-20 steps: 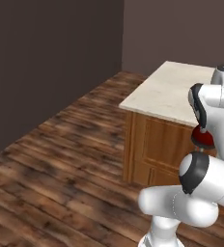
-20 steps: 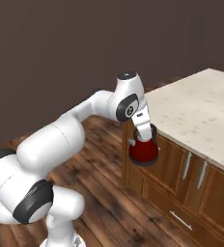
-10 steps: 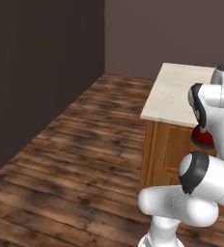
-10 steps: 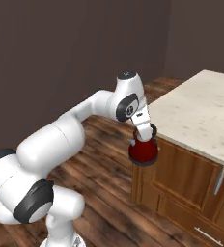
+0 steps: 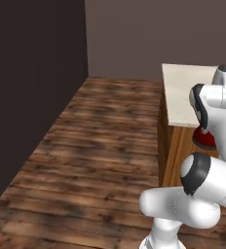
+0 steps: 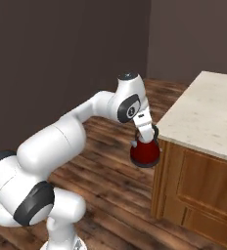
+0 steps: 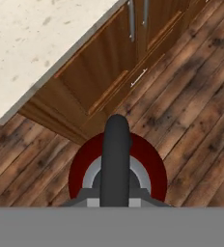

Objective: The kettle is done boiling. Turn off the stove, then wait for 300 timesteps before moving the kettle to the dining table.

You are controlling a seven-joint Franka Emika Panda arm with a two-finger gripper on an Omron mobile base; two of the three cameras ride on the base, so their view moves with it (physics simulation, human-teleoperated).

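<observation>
- The small squat red dome-shaped kettle hangs in the air from the white arm's two-finger gripper, off the bench and above the dark wooden plank floor.
- The fingers are closed narrowly on the kettle's dark arched handle; in the hand view the handle runs straight up the middle of the red body, with a grey ring around the dark knob beneath it.
- The kettle hangs upright, just beside the end of the long bench with the beige speckled stone top and brown wood cabinet sides.
- In the right base view the kettle sits lower than the stone top, level with the upper part of the cabinet side, close to the bench's near corner; whether it touches the wood cannot be told.
- In the left base view part of the red kettle shows past the white arm, against the cabinet side and below the edge of the stone top.
- The hand view looks down on the corner of the stone top at upper left, with wood drawer fronts and thin metal handles along the cabinet face.
- Dark brownish walls close the room behind the floor.
</observation>
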